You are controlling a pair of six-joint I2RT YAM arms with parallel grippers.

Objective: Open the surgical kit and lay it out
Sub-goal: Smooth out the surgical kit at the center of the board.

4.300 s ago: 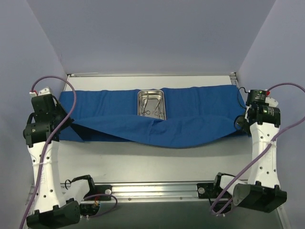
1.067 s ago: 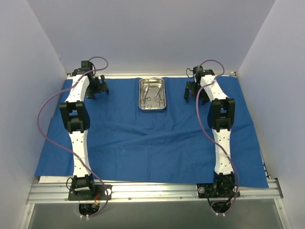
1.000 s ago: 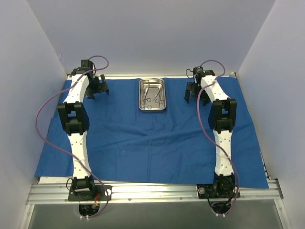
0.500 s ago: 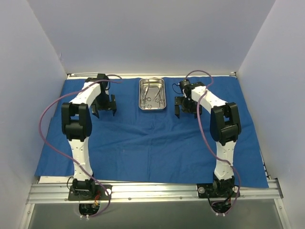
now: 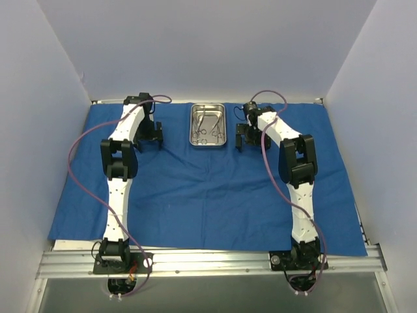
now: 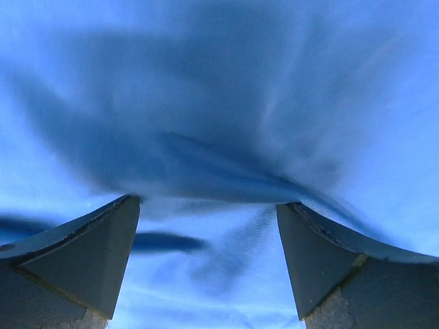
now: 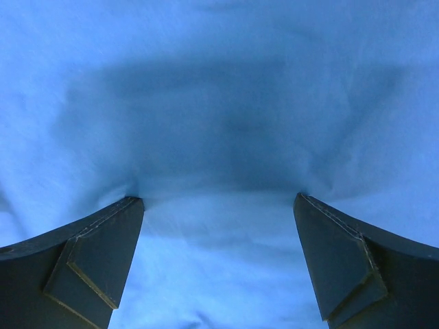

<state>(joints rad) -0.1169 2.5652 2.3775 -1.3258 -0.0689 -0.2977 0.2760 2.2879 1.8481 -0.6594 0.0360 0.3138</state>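
Note:
The surgical kit's royal-blue cloth (image 5: 195, 195) lies spread flat over the table. On its far middle stands the small steel tray (image 5: 207, 125), and inside it are several slim silver ring-handled instruments (image 5: 208, 132). My left gripper (image 5: 148, 139) is left of the tray, open, pointing down at the cloth. My right gripper (image 5: 245, 139) is just right of the tray, also open. In the left wrist view the left gripper (image 6: 208, 202) has its tips on wrinkled cloth (image 6: 274, 82), nothing between them. The right gripper (image 7: 218, 199) rests on the cloth (image 7: 219, 68) in the same way.
Pale walls close in the left, right and far sides. A metal rail (image 5: 208, 261) with both arm bases runs along the near edge. The cloth's near edge (image 5: 195, 246) ends just before the rail. Purple cables (image 5: 81, 140) loop beside each arm.
The cloth, folded over itself a few seconds ago, lies fully spread. Over the last second both grippers edged slightly inward toward the tray, staying open.

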